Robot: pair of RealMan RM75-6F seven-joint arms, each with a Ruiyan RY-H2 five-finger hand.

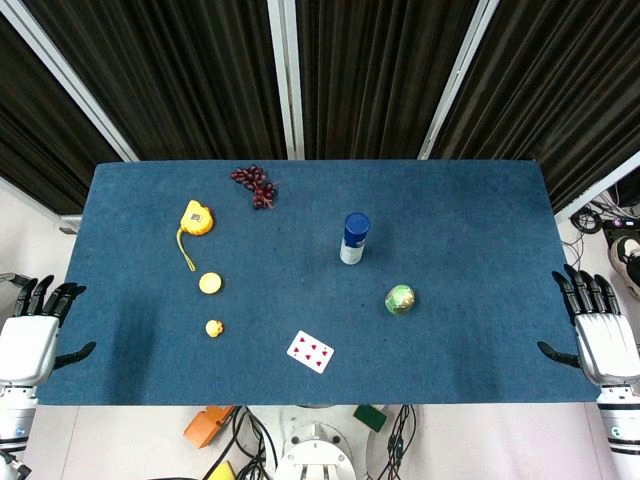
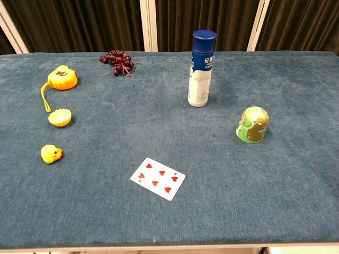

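head view: your left hand hangs off the table's left edge, fingers spread, holding nothing; your right hand does the same off the right edge. taking the blue-capped bottle as landmark, the small yellow toy nearest your left hand lies well to its near left, and the green cup just to its near right.

chest view: neither hand shows. the playing card lies nearer than the bottle, the grapes far left of it.
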